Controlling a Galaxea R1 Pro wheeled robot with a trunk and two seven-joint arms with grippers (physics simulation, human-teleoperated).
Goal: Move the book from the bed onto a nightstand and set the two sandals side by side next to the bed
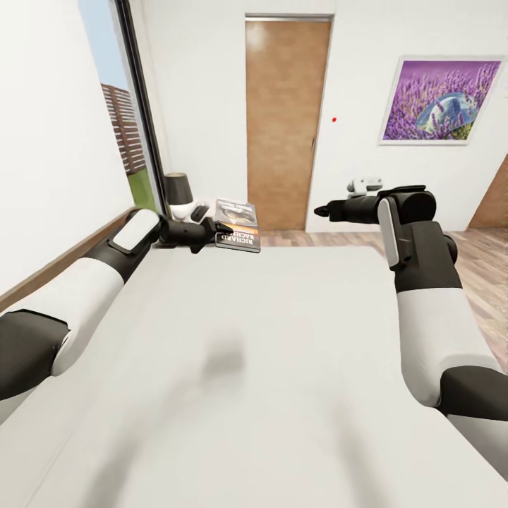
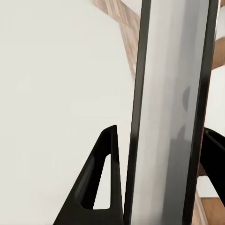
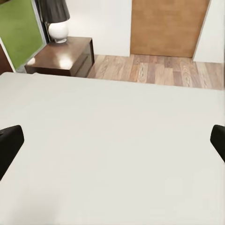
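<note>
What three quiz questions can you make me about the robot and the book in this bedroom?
1. True or false: the left gripper holds the book up above the bed.
2. What stands on the nightstand? A) a lamp B) a sandal C) a cup
3. Fill in: the right gripper is ____ and holds nothing.

Key: 1 true, the book is pinched between its fingers. 2 A, the lamp with a dark shade. 3 open, its fingertips sit wide apart over the mattress.
</note>
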